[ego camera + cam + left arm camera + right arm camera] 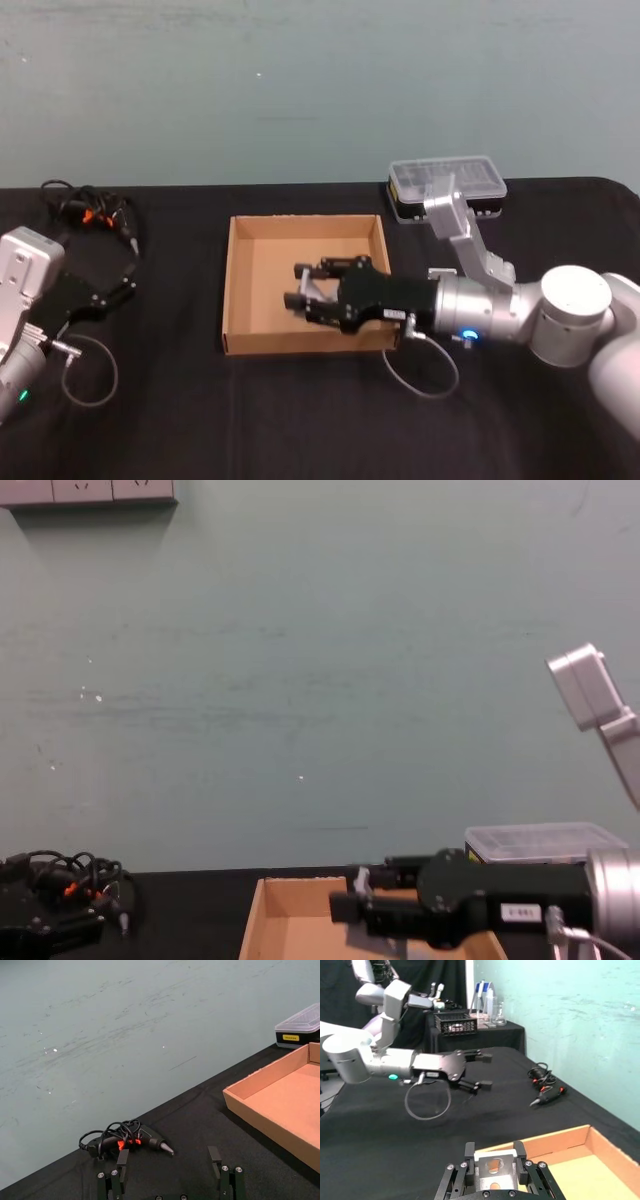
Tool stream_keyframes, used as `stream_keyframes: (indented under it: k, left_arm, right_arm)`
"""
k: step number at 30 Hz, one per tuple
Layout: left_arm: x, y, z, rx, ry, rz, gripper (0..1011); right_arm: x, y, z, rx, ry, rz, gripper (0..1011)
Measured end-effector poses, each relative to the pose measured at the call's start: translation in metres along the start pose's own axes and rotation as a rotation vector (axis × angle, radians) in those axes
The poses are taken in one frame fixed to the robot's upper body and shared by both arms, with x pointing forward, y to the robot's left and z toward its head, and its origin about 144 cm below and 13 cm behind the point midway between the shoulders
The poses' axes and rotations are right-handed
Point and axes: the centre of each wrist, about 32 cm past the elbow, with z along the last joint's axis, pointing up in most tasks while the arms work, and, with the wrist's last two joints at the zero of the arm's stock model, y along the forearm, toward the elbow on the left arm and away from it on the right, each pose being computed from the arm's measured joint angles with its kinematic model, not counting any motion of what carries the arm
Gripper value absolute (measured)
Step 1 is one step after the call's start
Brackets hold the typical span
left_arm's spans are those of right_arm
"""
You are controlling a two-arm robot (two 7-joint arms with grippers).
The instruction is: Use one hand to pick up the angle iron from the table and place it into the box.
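Note:
The angle iron (494, 1166), a small silver-grey bracket with a slot in its face, sits clamped between the fingers of my right gripper (494, 1152). In the head view my right gripper (296, 285) reaches in from the right and hangs over the inside of the brown cardboard box (258, 262), with the angle iron (317, 288) showing as a silver bit between its fingers. The chest view puts the gripper (345, 902) about level with the box's rim (262, 905). My left gripper (112, 292) hangs open above the black table (170, 420), well left of the box.
A black organizer case with a clear lid (447, 185) stands behind the box's right corner. A small tool with tangled black cable (92, 212) lies at the back left. A cable loop (420, 375) hangs from my right wrist in front of the box.

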Motion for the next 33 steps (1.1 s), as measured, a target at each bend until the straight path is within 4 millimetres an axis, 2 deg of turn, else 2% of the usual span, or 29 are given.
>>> stream_keyframes:
  k: [13, 33]
  left_arm:
    - [0.0, 0.0, 0.0, 0.0, 0.0, 0.0, 1000]
    - [0.0, 0.0, 0.0, 0.0, 0.0, 0.0, 1000]
  right_arm:
    - [0.022, 0.023, 0.006, -0.018, 0.005, -0.023, 452]
    - [0.03, 0.046, -0.001, -0.114, 0.024, -0.035, 452]
